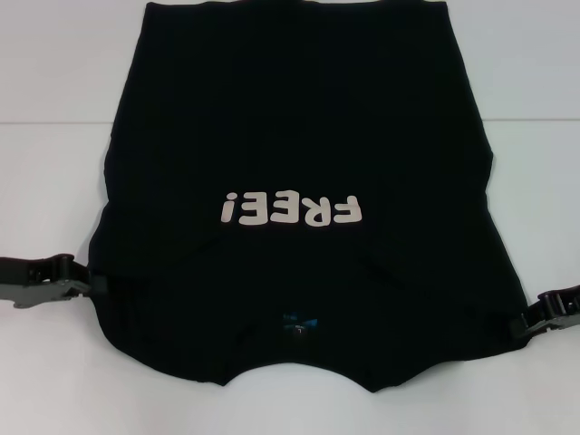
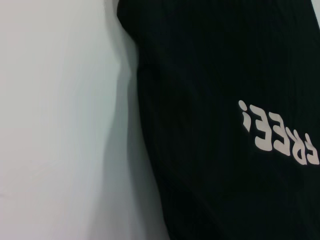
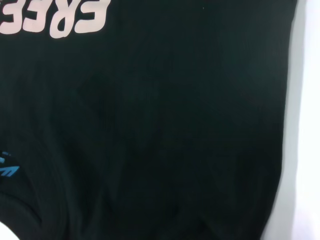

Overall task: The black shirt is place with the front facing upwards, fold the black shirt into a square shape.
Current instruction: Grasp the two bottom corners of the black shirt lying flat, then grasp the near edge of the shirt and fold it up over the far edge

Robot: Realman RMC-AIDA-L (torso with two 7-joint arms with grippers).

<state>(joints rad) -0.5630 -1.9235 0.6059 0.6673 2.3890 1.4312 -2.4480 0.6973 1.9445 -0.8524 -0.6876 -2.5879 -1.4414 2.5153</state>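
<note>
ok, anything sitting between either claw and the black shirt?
Nothing visible. The black shirt lies spread on the white table, collar end nearest the robot. The left claw is right at its left edge and the right claw at its right edge, apparently touching the cloth. No other objects show near either.

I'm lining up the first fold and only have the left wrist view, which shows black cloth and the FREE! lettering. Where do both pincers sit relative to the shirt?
Observer: In the head view, the left pincer is at the left edge of the black shirt, towards the end nearest the robot.
Operator: And the right one?
Observer: The right pincer is at the opposite edge, roughly level with the left one.
Operator: Which end is the collar?
Observer: The blue neck label lies on the robot's side of the lettering, so the collar end is nearest the robot.
</note>
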